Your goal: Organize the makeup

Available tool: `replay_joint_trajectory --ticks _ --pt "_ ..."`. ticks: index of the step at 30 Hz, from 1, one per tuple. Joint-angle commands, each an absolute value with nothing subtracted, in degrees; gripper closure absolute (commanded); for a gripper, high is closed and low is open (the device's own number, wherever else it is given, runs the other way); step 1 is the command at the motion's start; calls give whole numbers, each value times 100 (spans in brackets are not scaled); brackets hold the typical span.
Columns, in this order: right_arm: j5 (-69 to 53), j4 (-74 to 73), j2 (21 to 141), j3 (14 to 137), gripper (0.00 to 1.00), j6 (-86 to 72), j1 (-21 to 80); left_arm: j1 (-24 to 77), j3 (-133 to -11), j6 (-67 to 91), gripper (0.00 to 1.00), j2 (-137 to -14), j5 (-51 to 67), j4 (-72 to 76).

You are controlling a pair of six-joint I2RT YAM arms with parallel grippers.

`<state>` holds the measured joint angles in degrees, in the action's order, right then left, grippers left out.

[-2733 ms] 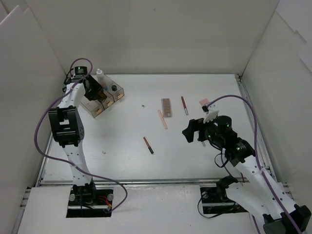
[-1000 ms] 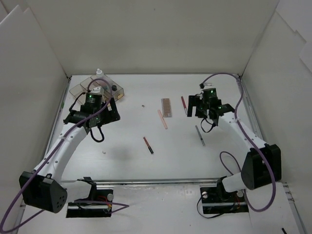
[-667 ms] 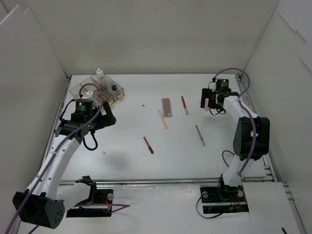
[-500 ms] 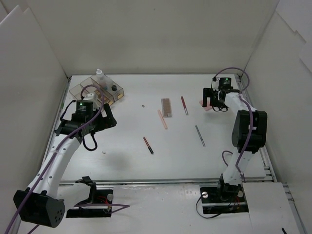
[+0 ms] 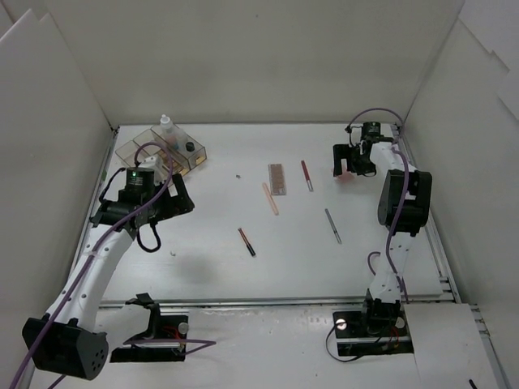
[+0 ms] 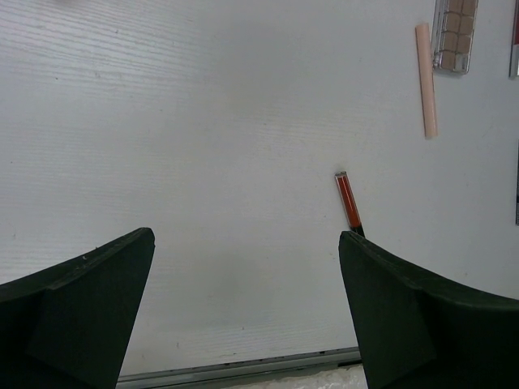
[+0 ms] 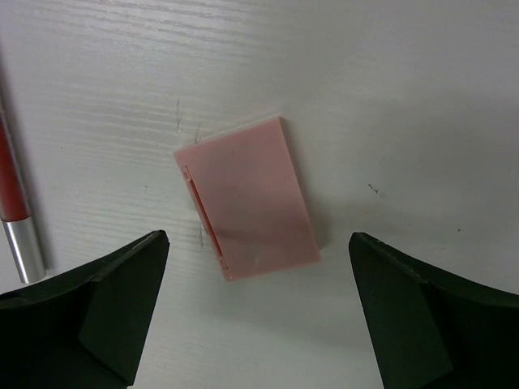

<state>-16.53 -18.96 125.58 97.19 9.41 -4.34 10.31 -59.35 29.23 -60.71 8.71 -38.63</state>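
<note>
The makeup lies scattered on the white table. A pink square pad (image 7: 247, 198) lies flat at the far right (image 5: 344, 173). My right gripper (image 7: 258, 237) hangs just above it, open, a finger on each side, touching nothing (image 5: 353, 160). A brown eyeshadow palette (image 5: 277, 178), a pink pencil (image 5: 270, 198), a red pencil with a silver end (image 5: 306, 174), a grey pencil (image 5: 333, 226) and a red-and-black pencil (image 5: 246, 241) lie mid-table. My left gripper (image 6: 246, 233) is open and empty over bare table at the left (image 5: 166, 203). The red-and-black pencil (image 6: 348, 201) lies by its right finger.
A clear compartmented box (image 5: 162, 150) stands at the far left corner with a white-capped bottle (image 5: 166, 126) and other small items inside. White walls close in the table on three sides. A tiny white speck (image 5: 173, 254) lies near the left arm.
My right arm swung to the far right and settled over the pink pad. My left arm drew back from the clear box toward the near left. My left gripper opened much wider.
</note>
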Motion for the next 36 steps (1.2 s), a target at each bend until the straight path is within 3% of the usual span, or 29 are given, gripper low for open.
replay_joint_trajectory --ticks 1,10,16,25,29,36 --pt "-1767 -2416 12612 10221 9 1107 -404 984 -6029 2988 8 -6064 914 -3727" --pt "-1503 -3199 13174 10854 15 1213 -352 984 -6038 2918 8 -6179 984 -3718" --pt "-1319 -3568 13508 11301 25 1257 -264 984 -6021 2857 8 -6179 975 -3735" --pt "-773 -3779 13571 11259 82 1397 -26 932 -6021 2848 10 -6100 1081 -3735" --pt "-843 -3744 13089 11031 91 1389 148 932 -6047 2856 10 -6047 1370 -3604" --pt "-1449 -3226 11472 10021 92 1056 649 932 -6100 3409 13 -6117 2108 -2806"
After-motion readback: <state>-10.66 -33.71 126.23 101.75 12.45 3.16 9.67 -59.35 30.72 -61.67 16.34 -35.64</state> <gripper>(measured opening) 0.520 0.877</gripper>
